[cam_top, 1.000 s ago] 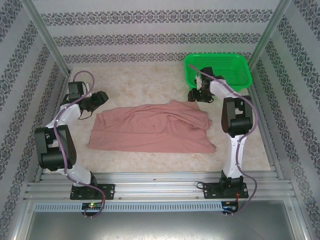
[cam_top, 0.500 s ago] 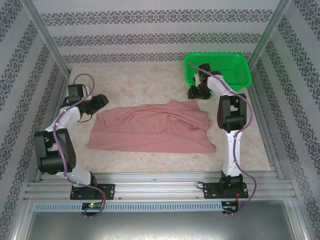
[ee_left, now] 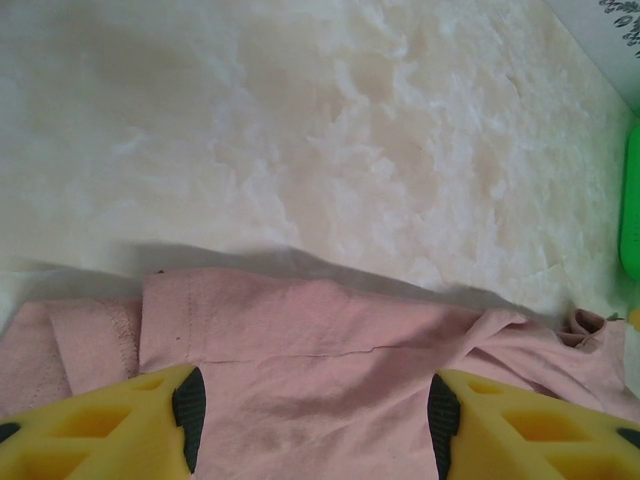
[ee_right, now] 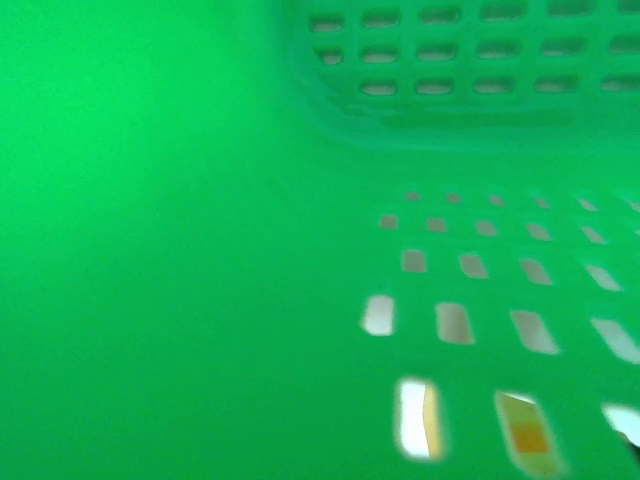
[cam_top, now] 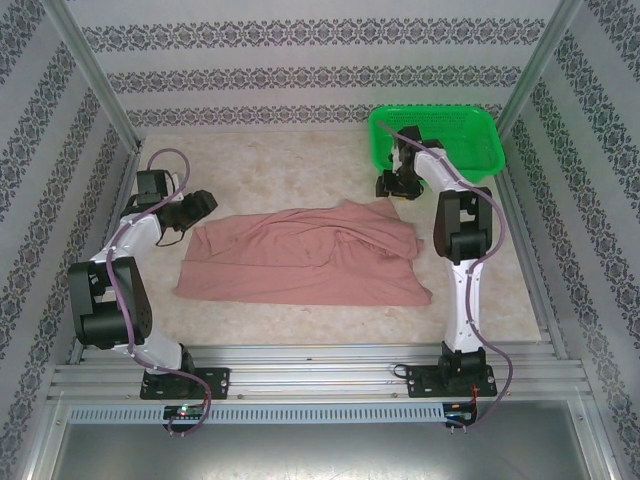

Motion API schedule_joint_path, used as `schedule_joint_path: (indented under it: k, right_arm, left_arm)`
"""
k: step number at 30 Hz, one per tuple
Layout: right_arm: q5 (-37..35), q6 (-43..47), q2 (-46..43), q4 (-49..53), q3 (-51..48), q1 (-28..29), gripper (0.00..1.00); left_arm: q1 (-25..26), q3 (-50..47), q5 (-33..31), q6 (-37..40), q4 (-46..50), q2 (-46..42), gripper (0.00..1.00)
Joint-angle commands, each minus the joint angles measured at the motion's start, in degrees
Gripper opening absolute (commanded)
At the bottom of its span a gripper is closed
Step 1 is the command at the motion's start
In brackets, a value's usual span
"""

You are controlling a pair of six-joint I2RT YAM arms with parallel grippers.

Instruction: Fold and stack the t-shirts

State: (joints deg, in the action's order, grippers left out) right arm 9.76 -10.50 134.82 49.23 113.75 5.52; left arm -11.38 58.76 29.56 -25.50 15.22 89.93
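Observation:
A dusty salmon-pink t-shirt [cam_top: 300, 258] lies crumpled and spread across the middle of the table, and its chest print is hidden. My left gripper [cam_top: 203, 205] hovers at the shirt's far-left corner. In the left wrist view it [ee_left: 312, 410] is open, its yellow fingers [ee_left: 120, 420] wide apart over the pink cloth [ee_left: 320, 340] and a sleeve hem. My right gripper [cam_top: 393, 185] is at the near-left corner of the green basket, just beyond the shirt's far-right edge. Its fingers are too small to read there.
The green plastic mesh basket [cam_top: 480, 125] stands at the back right; its wall [ee_right: 150, 200] sits very close to the right wrist camera, and its edge [ee_left: 630, 200] shows at the left wrist view's right side. Patterned walls and metal posts surround the marbled table [cam_top: 270, 165].
My right arm has swung its elbow inward and drawn its gripper slightly closer to the basket's corner. The left gripper has barely shifted; the shirt lies as before.

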Motion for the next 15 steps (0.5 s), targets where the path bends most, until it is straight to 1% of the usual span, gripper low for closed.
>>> schedule_joint_path:
  k: [1, 2, 4, 8, 11, 15]
  right_arm:
    - [-3.18, -3.19, -3.04, -3.18, -2.60, 0.55, 0.57]
    - [-3.21, -4.31, -2.67, -2.84, -2.38, 0.03, 0.57]
    - [-0.53, -5.37, -3.21, -4.06, -2.62, -0.60, 0.55]
    - [1.31, -5.56, -5.60, -4.26, -2.17, 1.29, 0.57]
    - [0.34, -7.55, -6.39, -2.51, -1.60, 2.43, 0.57]
    - [-2.74, -9.54, -8.15, -2.31, -4.47, 3.27, 0.58]
  left_arm:
    - [-0.75, -1.71, -0.18, 1.20, 0.54, -1.49, 0.62]
    - [-0.79, -2.00, 0.04, 1.07, 0.26, -1.46, 0.62]
    - [-0.77, -2.18, 0.40, 0.80, -0.10, -1.59, 0.62]
    - [-0.83, -2.42, 0.15, 0.67, -0.02, -2.29, 0.62]
    - [-0.83, -2.82, 0.49, 0.54, -0.11, -2.84, 0.62]
    - [-0.84, -3.83, 0.42, 0.05, -0.56, -3.86, 0.62]
